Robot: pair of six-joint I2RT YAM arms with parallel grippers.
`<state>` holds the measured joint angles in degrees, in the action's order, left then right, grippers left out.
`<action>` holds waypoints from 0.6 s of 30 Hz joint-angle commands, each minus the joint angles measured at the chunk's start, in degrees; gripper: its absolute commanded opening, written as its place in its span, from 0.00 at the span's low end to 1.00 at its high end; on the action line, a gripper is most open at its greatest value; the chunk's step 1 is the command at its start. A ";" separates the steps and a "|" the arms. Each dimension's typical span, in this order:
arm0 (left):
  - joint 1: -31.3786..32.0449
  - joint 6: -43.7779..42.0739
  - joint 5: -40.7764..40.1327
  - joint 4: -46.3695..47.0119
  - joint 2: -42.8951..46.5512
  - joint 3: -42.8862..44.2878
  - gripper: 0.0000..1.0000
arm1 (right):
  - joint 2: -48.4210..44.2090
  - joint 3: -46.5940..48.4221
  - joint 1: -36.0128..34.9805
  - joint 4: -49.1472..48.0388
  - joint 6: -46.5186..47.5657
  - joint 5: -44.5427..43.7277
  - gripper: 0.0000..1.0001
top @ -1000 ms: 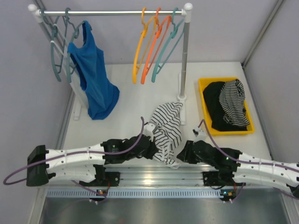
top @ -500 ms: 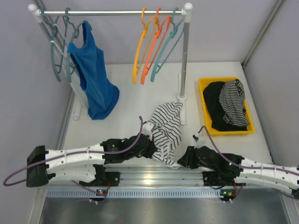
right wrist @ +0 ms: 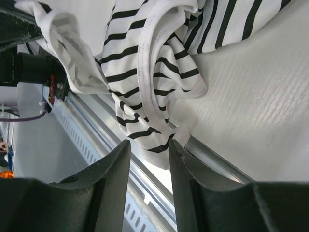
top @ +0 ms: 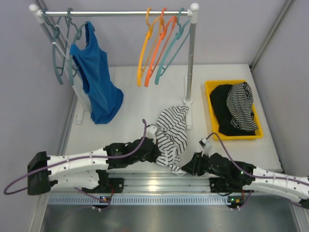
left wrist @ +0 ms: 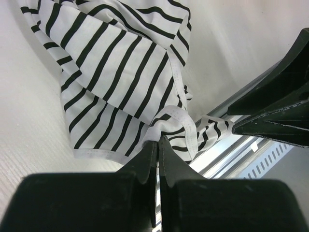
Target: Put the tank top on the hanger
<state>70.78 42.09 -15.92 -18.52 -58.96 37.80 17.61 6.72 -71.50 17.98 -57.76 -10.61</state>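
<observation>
The left pincer (top: 157,151), its fingers pressed together, pinches the white hem of the tank top (top: 173,131) low over the worktop (top: 135,111). In the left wrist view the bold black-and-white fabric fans out ahead of the tips and to their left. From the opposite side, the right pincer (top: 187,166) lies just beside the garment's near end, its fingers (right wrist: 120,159) spread apart. In the right wrist view a rolled, banded edge of the top drapes straight ahead of the gap, at the metal strip along the worktop's near edge; whether either finger touches the cloth cannot be told. The garment lies crumpled between the two pincers and stretches away from them toward the foot of the rack post. The hanger (top: 143,53), amber and bare, hangs well beyond both pincers on the rail (top: 116,13) at the far side, next to a redder orange hanger (top: 155,50) and a teal hanger (top: 170,53). Far ahead of the left pincer and to its left, a blue tank top (top: 99,82) hangs from the same rail. Beyond the right pincer sits a yellow tray (top: 227,82) holding dark and finely striped clothing.
</observation>
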 commanded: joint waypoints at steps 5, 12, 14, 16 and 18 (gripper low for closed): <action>-2.66 0.45 1.33 0.16 0.95 -0.01 0.00 | 2.25 -1.01 -1.09 -4.43 4.58 3.22 0.38; -5.04 -0.07 3.44 0.68 0.51 -0.01 0.00 | 4.10 -1.01 -1.27 -5.93 4.67 2.96 0.41; -5.65 -0.25 4.14 0.77 0.08 0.08 0.00 | 5.06 -1.01 -1.44 -6.72 4.93 3.23 0.42; -6.09 -0.42 4.67 1.03 -0.37 0.08 0.00 | 5.25 -1.18 -1.62 -7.34 5.20 3.40 0.42; -6.71 -0.60 5.20 1.38 -0.89 -0.10 0.00 | 5.16 -1.36 -1.79 -7.78 5.37 3.76 0.42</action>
<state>64.93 42.02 -12.05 -18.50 -59.20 37.80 22.65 5.23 -72.07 14.22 -53.63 -7.35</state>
